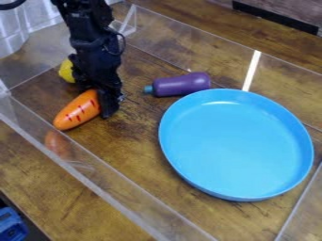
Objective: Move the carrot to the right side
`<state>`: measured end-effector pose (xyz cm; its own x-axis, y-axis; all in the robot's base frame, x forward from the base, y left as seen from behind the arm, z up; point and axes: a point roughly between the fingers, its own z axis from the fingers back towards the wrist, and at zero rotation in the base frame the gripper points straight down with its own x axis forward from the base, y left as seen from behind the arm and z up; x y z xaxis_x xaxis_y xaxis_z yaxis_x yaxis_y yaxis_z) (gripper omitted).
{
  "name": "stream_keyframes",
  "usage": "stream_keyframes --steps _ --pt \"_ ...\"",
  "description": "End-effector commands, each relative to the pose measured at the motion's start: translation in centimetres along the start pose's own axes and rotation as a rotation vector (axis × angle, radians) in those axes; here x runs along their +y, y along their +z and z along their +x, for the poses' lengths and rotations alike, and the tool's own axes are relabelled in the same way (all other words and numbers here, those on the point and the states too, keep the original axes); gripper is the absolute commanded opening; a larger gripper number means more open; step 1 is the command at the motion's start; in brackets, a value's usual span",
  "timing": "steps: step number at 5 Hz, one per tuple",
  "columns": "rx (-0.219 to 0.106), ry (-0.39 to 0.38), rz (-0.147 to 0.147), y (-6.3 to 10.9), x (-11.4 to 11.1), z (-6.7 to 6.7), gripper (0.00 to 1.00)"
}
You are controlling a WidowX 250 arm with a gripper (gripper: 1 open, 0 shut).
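While pointing straight down, gripper (101,98) meets carrot (75,111) — leafy end.

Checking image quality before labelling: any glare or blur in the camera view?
Camera view: a bright streak of glare on the clear wall behind the blue plate; a faint orange reflection of the carrot in the near wall; image soft overall, dark arm and fingers lack detail.
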<state>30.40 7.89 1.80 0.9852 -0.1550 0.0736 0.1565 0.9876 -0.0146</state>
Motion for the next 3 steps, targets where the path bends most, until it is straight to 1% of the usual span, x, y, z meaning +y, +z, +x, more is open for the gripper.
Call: stream_keyframes --steps 1,3 --pt "-0.039 0.015 0.003 1.2 0.1 -0.2 0.00" --pt "-0.057 0.027 -0.010 1.1 0.7 1.0 0.00"
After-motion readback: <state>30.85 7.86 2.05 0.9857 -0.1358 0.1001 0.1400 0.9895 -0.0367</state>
